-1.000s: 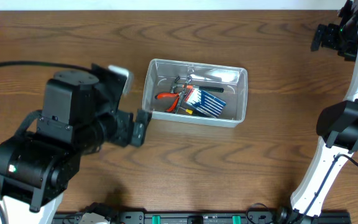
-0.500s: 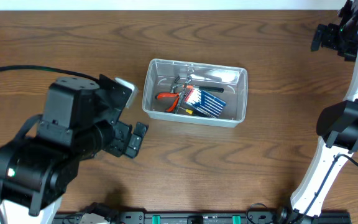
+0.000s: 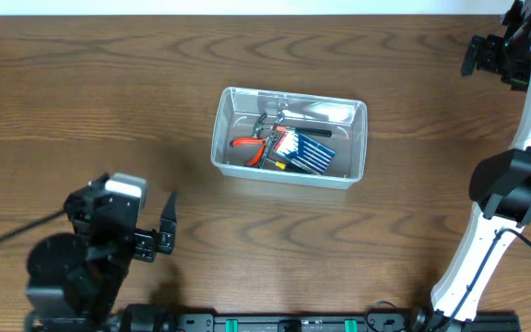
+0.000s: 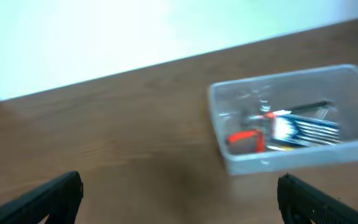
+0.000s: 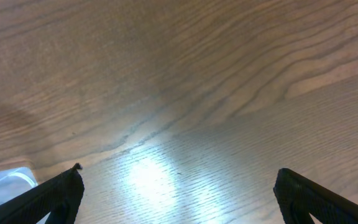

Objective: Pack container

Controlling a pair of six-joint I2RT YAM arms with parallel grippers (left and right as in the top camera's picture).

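While left hand (image 4: 179, 182) and right hand (image 5: 179, 173) gape | container (image 3: 218, 131) holds blue case (image 3: 308, 153), red pliers (image 3: 245, 144) | case print unreadable

Your left wrist view is blurred throughout. The container (image 4: 247, 165) reads as a soft pale box, its right end meeting the frame edge. Its contents smear into an orange patch and blue-white stripes you cannot identify. The left gripper (image 4: 179, 186) shows only two dark fingers (image 4: 48, 199), cut off at the bottom corners. The right gripper (image 5: 179, 180) is cropped the same way, and only a corner of the container shows at that view's lower left edge. Overhead, the blue case (image 3: 304, 153) hides part of the tools beneath it.
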